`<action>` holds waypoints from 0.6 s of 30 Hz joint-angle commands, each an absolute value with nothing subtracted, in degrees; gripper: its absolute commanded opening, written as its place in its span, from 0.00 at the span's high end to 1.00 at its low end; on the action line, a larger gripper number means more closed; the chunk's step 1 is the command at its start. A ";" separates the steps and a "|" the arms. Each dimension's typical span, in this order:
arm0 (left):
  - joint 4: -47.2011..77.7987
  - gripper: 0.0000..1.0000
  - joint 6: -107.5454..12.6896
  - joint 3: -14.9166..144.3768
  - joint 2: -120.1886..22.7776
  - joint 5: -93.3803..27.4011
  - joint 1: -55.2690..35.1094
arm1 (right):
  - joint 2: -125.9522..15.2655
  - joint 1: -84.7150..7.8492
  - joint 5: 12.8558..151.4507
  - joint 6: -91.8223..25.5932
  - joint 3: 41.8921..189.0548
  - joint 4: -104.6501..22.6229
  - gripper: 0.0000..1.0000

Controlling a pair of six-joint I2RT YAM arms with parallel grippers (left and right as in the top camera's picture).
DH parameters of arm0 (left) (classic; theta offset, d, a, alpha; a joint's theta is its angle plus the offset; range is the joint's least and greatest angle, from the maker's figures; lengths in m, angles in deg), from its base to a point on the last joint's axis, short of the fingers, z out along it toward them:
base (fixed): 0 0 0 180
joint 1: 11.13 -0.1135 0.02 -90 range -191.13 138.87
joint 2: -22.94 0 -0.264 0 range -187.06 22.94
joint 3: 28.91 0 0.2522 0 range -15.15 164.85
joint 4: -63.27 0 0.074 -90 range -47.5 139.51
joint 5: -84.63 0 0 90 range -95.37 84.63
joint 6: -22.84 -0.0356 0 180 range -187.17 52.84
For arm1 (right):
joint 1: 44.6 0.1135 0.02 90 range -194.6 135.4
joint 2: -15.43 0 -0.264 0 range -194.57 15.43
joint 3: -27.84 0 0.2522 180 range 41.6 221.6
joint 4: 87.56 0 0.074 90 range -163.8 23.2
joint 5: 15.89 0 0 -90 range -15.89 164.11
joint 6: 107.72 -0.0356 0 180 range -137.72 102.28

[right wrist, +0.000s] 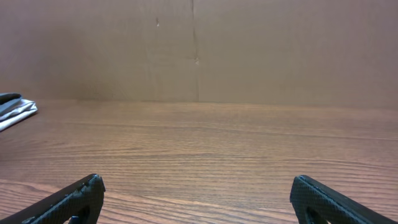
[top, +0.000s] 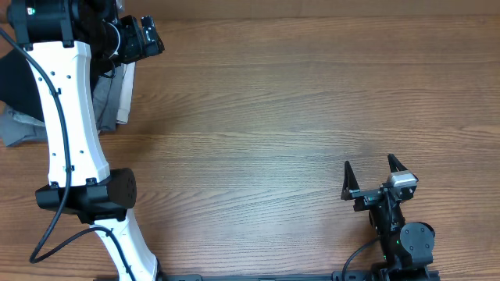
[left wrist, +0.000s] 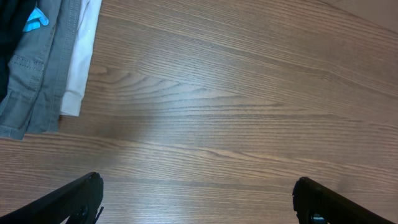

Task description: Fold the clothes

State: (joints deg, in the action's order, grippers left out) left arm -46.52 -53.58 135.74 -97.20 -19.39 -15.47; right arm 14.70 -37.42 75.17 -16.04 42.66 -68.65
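The shirt (top: 16,80) shows only as a plain black mass at the table's (top: 297,101) far left edge, mostly behind the left arm. The left gripper (left wrist: 198,190) and right gripper (top: 369,173) are both spread wide and empty.

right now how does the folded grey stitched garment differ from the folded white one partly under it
The grey garment shows a wide area of cloth; the white garment shows only a narrow strip. The grey one has stitched seams; the white one looks plain. The grey one's end reaches nearer the left wrist camera than the white one's. Both lie flat, the grey one partly on top of the white one, on the wooden table.
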 commanded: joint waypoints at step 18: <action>-46.46 0.00 -52.82 136.01 -95.08 -18.67 -15.25 | 15.20 -37.22 74.62 -16.48 42.05 -68.98 0.00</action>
State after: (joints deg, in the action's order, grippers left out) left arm -46.52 -53.58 135.74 -97.17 -19.42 -15.47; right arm 14.70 -37.42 75.17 -16.20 42.66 -68.65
